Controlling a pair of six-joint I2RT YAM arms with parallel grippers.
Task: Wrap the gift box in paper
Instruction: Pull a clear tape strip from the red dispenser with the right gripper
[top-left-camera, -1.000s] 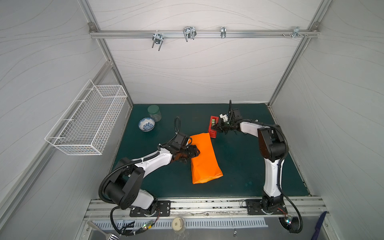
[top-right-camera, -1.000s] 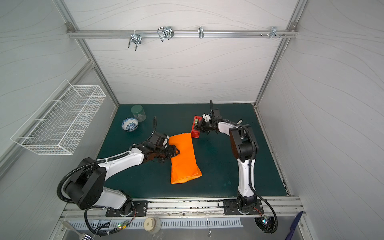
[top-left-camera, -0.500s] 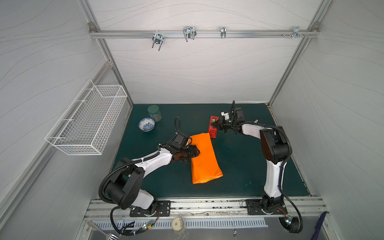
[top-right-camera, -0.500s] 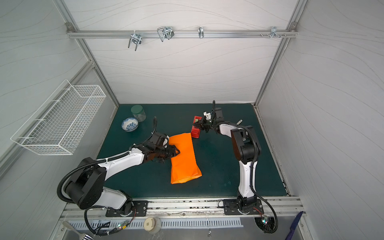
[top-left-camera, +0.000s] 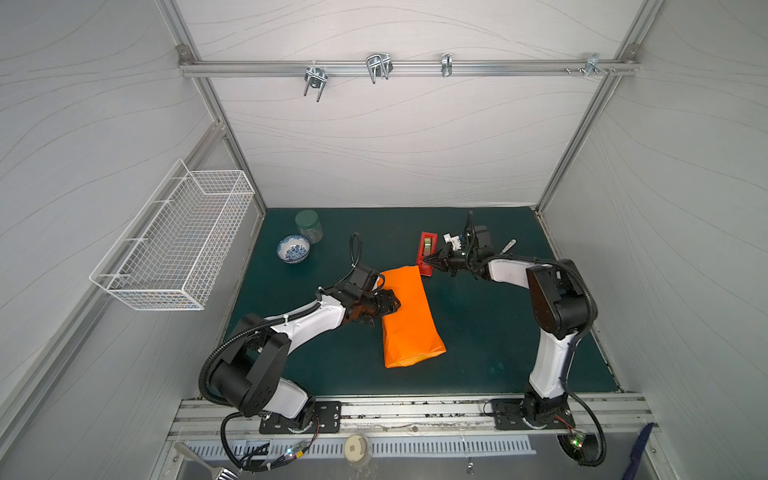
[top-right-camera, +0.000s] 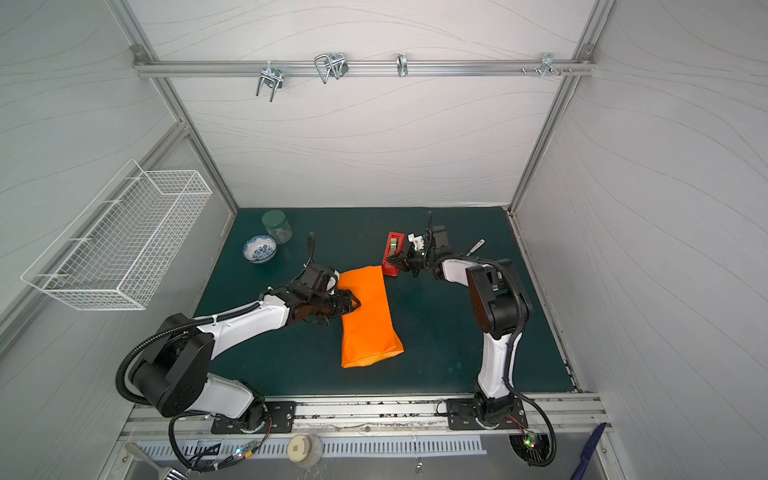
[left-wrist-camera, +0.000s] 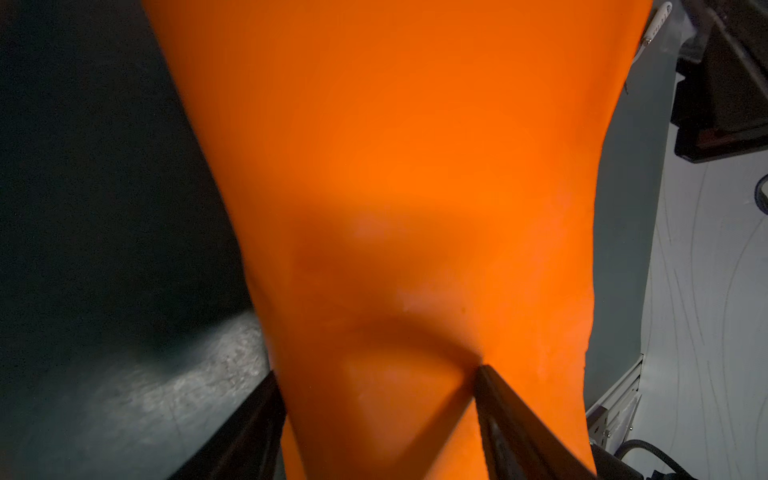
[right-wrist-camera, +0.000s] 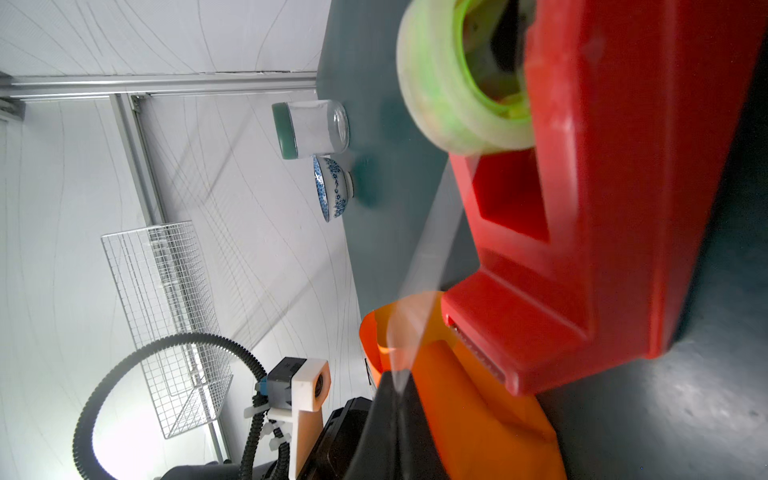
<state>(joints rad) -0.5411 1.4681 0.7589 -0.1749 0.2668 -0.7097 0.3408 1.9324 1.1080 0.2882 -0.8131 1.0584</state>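
Already the paper (top-left-camera: 409, 316) lies folded into a long parcel mid-desk, the gift box hidden inside, so taping remains. The left pincer (top-left-camera: 388, 306) straddles the parcel's edge, jaws wide, pinning it; the right pincer (top-left-camera: 430, 261), shut on a tape strip (right-wrist-camera: 428, 266), draws from the red dispenser (top-left-camera: 427, 253).

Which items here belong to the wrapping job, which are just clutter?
In use:
- paper, folded into a long packet; box not visible
- red tape dispenser
- tape strip, pinched in right gripper
- left gripper, pressing on the paper

Lying about:
- jar
- bowl
- wire basket
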